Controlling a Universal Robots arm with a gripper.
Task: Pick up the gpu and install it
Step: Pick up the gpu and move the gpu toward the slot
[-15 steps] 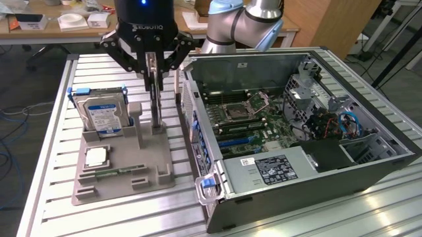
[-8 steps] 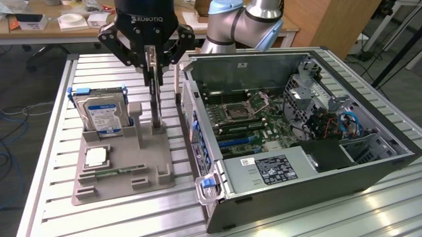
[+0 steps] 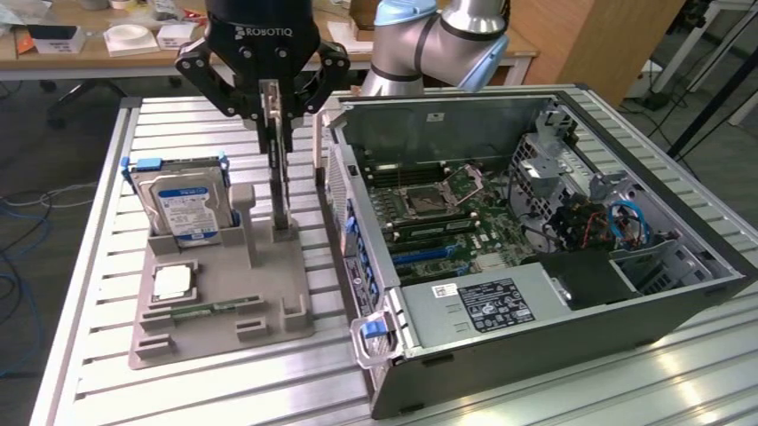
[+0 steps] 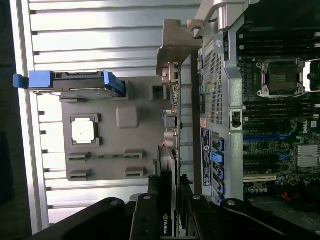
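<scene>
Plainly, upper left of centre in the exterior view, one gripper is clamped on one upright gpu; one hard drive stands further left on one grey tray.

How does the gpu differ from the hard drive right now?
The gpu is a thin dark card; the hard drive is a thick silver block with a blue label. The gripper is shut on the gpu's top edge, while the hard drive stands free, with blue side rails. Only the hard drive stands on edge at the grey holder.
</scene>
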